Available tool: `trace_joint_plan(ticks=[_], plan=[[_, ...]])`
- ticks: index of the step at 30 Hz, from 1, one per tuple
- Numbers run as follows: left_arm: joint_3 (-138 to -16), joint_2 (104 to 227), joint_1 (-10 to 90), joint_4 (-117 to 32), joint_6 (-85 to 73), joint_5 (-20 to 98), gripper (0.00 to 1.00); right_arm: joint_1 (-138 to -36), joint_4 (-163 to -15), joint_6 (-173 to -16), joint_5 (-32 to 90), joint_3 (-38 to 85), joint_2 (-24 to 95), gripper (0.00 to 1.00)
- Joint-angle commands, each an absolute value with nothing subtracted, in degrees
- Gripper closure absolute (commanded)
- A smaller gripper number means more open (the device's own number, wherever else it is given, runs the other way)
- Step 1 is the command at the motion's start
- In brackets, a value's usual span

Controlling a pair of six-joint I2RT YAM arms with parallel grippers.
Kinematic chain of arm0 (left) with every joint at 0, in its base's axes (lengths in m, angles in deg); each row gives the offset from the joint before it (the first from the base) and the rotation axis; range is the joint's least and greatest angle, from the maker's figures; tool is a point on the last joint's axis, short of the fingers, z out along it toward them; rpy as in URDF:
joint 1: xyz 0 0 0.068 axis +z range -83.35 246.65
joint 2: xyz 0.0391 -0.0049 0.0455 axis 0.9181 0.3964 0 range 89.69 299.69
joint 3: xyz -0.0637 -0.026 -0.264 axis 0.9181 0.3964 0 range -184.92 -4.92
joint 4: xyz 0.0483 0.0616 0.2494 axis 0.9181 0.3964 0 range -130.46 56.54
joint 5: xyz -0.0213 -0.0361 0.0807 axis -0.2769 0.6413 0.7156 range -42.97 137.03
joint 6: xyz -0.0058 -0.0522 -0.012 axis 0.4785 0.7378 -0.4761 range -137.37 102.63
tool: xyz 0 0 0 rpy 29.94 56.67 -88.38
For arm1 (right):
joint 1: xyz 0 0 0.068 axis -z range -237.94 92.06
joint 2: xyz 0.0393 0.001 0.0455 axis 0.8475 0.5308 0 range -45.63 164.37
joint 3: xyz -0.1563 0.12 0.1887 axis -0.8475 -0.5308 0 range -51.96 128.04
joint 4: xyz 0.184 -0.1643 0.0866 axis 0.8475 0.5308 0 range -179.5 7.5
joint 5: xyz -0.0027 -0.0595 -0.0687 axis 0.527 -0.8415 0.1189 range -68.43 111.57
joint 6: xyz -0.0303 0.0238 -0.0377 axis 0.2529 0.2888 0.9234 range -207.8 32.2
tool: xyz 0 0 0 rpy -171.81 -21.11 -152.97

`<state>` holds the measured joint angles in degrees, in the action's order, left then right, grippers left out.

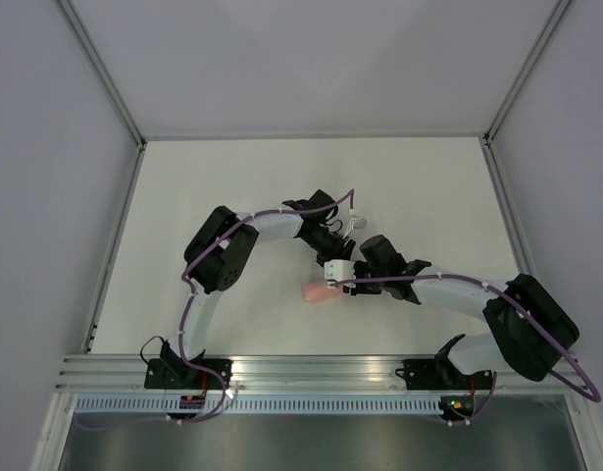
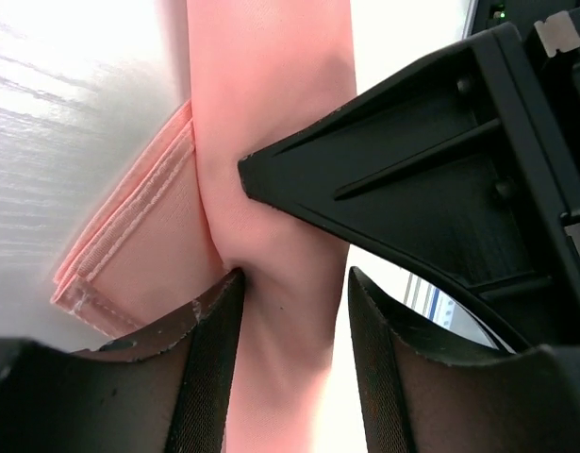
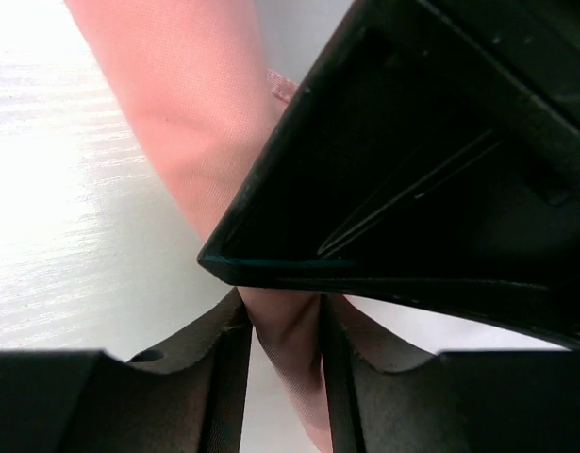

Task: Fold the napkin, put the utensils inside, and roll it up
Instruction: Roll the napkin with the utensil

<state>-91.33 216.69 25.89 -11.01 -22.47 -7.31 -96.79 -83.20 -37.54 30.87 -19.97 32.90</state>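
The napkin [image 2: 271,142], already a slim roll, sits pinched between the fingers of the right gripper, with the left gripper [image 2: 291,283] half open around it, so probably only release remains; utensils are unseen.

The napkin [image 2: 271,94] is thin matt cloth with stitched hems; the table [image 1: 232,177] looks smooth, faintly glossy white.

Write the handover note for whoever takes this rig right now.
Left gripper: half open around the napkin, one finger on each side.
Right gripper: shut on the same napkin, pinching it.
Napkin: a slim roll in the middle of the table; a hemmed corner lies loose beside it.
Utensils: none visible; cannot tell if inside.
Left to do: probably tuck the corner, then release.
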Motion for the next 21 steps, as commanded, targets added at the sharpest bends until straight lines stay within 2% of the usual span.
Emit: trace_joint_plan(ticks=[1, 13, 18, 21], plan=[[-91.84, 215.21, 27.79, -9.61, -21.77, 1.15, 0.45, -96.88, -79.24, -38.4, 29.73, -17.51, 34.62, 0.62], [-91.23, 201.24, 36.05, -18.04, -11.06, 15.45, 0.41, -96.53, -63.68, -42.97, 34.66, -5.21, 45.5, 0.66], [-83.42, 192.72, 37.73, -24.63, -5.86, 23.73, 0.39, -93.98, -57.26, -44.99, 40.35, 1.29, 51.66, 0.66], [-78.06, 186.56, 37.73, -25.43, -2.53, 33.47, 0.37, -91.44, -52.95, -46.4, 43.79, 5.78, 55.53, 0.67]])
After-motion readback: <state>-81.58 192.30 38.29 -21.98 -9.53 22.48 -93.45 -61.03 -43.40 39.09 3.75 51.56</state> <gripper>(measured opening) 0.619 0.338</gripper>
